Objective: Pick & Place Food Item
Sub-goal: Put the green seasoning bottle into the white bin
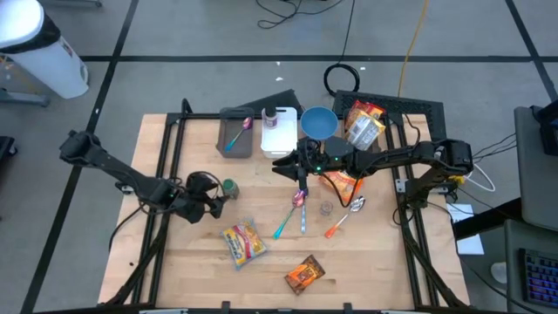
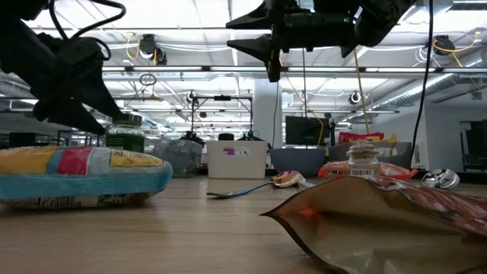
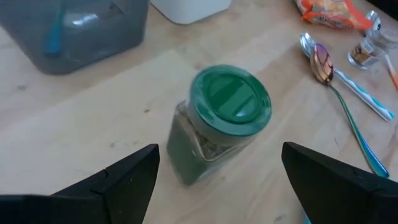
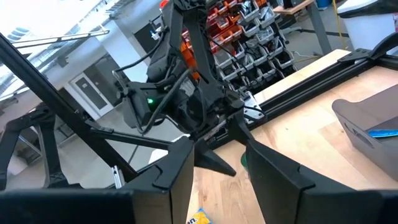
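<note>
Reaching: the left gripper (image 1: 215, 202) hangs low with fingers (image 3: 134, 177) spread wide, the jar (image 3: 219, 124) standing between them but not yet touched.
Jar: a green-lidded spice jar, upright on the table (image 1: 174, 262) just ahead of the fingertips, near the table's middle-left; this looks like the food item being gone for.
Doing it well: I would slide forward until the fingers flank the glass body below the lid, keep the jar centred in the gap, then close squarely. A push on one side could tip it, as it is tall for its base.
Right gripper (image 1: 302, 185): raised above the table's centre, jaws at a narrow gap, with nothing held between them.
Grey bin (image 1: 235, 133): at the back, with a blue-handled utensil lying in it.
White box (image 1: 279, 127): beside the bin, something small and dark at its top; its inside I cannot make out.
Blue bowl (image 1: 318, 122): next along, looks empty from above.
Snack bags (image 1: 364, 122): at the back right, on the dark frame.
Loose on the table: spoons (image 1: 295, 209) near the middle, a yellow packet (image 1: 243, 243) and a brown packet (image 1: 304, 275) toward the front.
</note>
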You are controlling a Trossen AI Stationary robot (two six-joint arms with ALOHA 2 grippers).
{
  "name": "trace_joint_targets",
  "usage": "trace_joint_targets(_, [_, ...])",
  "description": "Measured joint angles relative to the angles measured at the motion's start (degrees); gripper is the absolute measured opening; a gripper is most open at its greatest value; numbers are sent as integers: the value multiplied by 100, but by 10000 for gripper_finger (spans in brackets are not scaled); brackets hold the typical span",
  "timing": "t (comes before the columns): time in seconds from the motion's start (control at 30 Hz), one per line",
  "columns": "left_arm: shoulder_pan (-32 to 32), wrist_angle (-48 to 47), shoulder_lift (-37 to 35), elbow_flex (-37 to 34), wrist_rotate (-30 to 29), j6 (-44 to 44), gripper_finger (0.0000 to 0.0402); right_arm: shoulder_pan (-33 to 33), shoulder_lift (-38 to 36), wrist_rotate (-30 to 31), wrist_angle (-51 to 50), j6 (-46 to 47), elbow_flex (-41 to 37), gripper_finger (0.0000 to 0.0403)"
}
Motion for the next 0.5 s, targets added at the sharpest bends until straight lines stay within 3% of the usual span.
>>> trace_joint_targets(0.5, [254,1399,1450,-3,20,39,349,0,0,0,-2,4,-2,139])
